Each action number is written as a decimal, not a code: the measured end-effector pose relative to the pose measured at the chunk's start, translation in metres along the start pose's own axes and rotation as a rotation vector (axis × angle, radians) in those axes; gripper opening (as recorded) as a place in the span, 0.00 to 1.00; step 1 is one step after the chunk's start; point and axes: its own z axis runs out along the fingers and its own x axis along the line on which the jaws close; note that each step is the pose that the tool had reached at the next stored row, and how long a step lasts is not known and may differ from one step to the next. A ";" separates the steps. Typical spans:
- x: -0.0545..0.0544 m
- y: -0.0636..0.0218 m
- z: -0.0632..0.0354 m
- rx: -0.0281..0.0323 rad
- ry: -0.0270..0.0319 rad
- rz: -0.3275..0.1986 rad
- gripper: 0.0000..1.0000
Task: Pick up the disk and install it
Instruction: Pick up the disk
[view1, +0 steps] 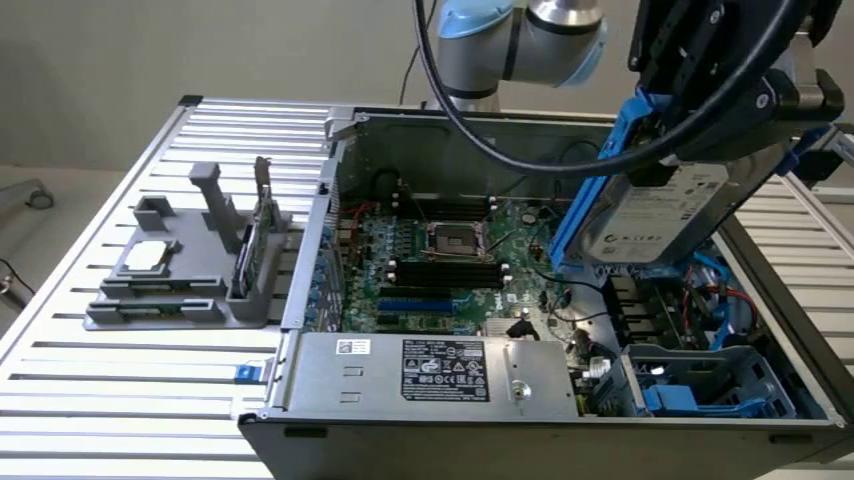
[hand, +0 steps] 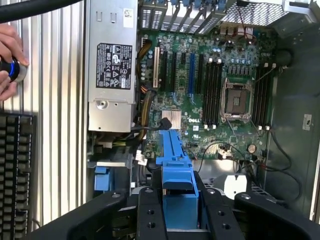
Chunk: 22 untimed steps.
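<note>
At the exterior view's upper right, the black fingers (hand: 150, 215) clench the flat, blue-framed silver-grey disk (view1: 663, 215), tilted above the open grey metal computer case (view1: 467, 445).

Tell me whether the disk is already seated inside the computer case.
No, the disk is held tilted in the gripper, up above the open computer case.

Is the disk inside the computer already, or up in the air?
Up in the air, not inside. The gripper holds the disk tilted above the open computer case.
</note>
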 end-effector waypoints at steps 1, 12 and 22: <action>0.003 -0.0007 -0.0004 0.0000 0.0002 0.000 0.33; 0.035 -0.0087 -0.0042 0.0000 0.0001 0.000 0.33; 0.063 -0.0213 -0.0075 0.0000 -0.0001 0.000 0.33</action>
